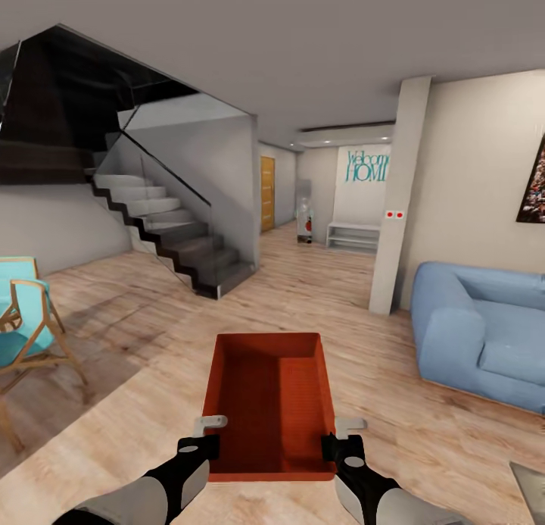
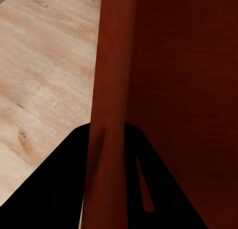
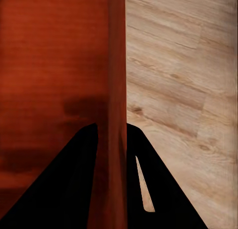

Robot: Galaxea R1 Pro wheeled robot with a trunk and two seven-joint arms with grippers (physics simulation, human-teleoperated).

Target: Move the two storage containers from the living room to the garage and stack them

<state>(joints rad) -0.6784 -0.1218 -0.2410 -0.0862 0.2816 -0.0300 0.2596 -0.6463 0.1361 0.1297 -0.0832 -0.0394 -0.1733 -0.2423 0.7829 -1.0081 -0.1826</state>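
Observation:
One orange-red storage container (image 1: 270, 400) hangs in front of me above the light wood-plank floor of the living room, open side up and empty. My left gripper (image 1: 204, 443) is shut on its left wall (image 2: 111, 90), one finger on each side of the thin wall. On the opposite wall (image 3: 116, 90) my right gripper (image 1: 339, 445) is shut in the same way. The garage is out of view.
A blue sofa (image 1: 484, 332) stands at the right, a white pillar (image 1: 397, 199) beside it. Stairs (image 1: 174, 237) rise at the left, with turquoise wooden chairs (image 1: 26, 320) nearer. A hallway with a wooden door (image 1: 267, 194) opens straight ahead.

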